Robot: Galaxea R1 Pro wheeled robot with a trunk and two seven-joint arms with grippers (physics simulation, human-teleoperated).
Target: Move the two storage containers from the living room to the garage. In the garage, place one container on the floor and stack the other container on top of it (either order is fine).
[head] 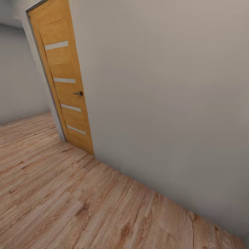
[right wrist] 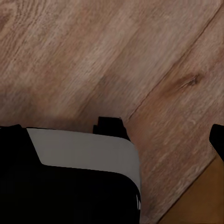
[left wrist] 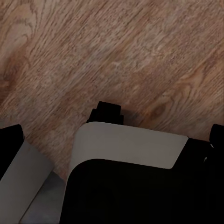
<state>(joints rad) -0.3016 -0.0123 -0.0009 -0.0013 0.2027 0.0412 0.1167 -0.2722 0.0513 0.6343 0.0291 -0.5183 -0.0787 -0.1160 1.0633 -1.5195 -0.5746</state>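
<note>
Head view: a wood-panelled door (head: pixel 64 81) with four pale horizontal glazed strips and a dark lever handle (head: pixel 79 93) is set at the far end of a plain cream-grey wall (head: pixel 166 103). The wall runs from the door toward the lower right corner. Light wood-plank flooring (head: pixel 69 193) fills the lower part and meets the wall along a straight diagonal edge. To the left of the door a second, dimmer grey wall (head: pixel 17 76) stands farther back, with the planks reaching its foot.

Left wrist view: black and pale grey robot housing (left wrist: pixel 126 177) sits over the wood-plank flooring (left wrist: pixel 112 51). A small black block (left wrist: pixel 108 112) juts just past the pale panel. The left gripper's fingers cannot be made out, so their spread cannot be told.

Right wrist view: similar black and grey housing (right wrist: pixel 70 172) lies over the planks (right wrist: pixel 112 51), with a black block (right wrist: pixel 110 126) at its edge and an orange-brown surface (right wrist: pixel 200 200) in one corner. The spread of the right gripper's fingers cannot be told either.

The planks seen are the light wood kind of the living room.
</note>
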